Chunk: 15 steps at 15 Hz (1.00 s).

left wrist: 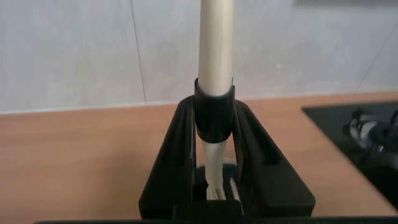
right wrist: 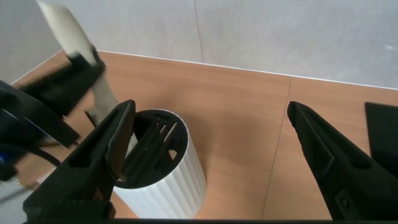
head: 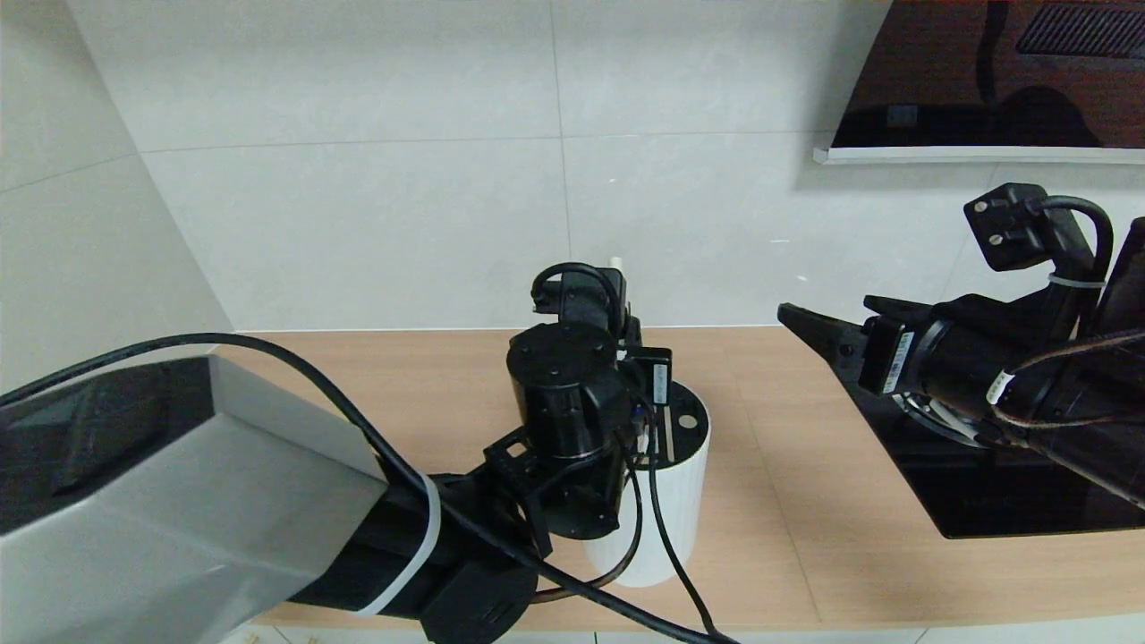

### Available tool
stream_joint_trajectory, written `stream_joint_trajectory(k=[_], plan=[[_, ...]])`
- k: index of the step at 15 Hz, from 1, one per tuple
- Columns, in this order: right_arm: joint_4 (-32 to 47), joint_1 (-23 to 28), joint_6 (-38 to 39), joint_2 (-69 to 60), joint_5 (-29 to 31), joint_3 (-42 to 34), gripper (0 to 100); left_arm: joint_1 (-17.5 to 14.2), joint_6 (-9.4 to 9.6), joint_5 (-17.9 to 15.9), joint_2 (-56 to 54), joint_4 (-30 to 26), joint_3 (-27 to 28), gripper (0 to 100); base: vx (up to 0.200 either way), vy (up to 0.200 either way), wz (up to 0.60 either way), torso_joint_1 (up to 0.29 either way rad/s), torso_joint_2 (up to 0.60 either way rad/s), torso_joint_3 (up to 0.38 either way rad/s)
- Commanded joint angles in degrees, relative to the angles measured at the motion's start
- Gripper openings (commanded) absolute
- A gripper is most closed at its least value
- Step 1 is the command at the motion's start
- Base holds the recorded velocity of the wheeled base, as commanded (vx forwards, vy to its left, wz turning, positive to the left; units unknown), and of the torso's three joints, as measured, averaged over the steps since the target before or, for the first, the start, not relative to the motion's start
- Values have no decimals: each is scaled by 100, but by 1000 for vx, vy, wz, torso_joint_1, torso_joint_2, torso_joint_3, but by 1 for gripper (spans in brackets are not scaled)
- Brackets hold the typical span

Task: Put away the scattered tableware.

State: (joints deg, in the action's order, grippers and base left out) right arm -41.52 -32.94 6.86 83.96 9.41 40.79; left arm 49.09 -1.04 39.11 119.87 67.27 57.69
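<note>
left gripper [left wrist: 215, 134]: clamped on the utensil's handle at its black collar [left wrist: 215, 112]. You'll find it at centre frame in the head view, right above the holder.
utensil [left wrist: 216, 43]: cream handle, held upright. Its top pokes up just above the left wrist at centre of the head view. In the right wrist view the lower end slants toward the holder's rim and goes behind a right finger, so you can't tell if it's inside. You can't tell what kind of utensil it is either.
holder [head: 666, 510]: white ribbed cylinder with a black slotted top. It stands on the counter at lower centre of the head view, partly behind the left arm.
right gripper [right wrist: 210, 112]: fingers wide apart, nothing between them. It's at the right of the head view at mid height, over the cooktop's edge, and you can see it's apart from the holder.
counter [head: 805, 501]: light wood, running across the lower half of the head view.
cooktop [head: 984, 510]: black glass, lower right of the head view.
range hood [head: 984, 80]: dark panel, upper right corner of the head view.
wall [head: 358, 224]: pale grey tile behind the counter.
</note>
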Motion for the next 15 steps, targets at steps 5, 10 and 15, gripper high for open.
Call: stream_joint_trajectory(k=[5,10,15], plan=[[-5,-2,-1,15,-1,-1,100,83,-11,-8,212,6,-214,0,0,0,0,0,0,0],[4,-2,-1,15,-1,-1,100,145,-72,-8,265,6,-311,0,0,0,0,0,0,0],[-5,-2,-1,24,-1,-1,100,171,-72,-26,256,14,-363,0,0,0,0,0,0,0]])
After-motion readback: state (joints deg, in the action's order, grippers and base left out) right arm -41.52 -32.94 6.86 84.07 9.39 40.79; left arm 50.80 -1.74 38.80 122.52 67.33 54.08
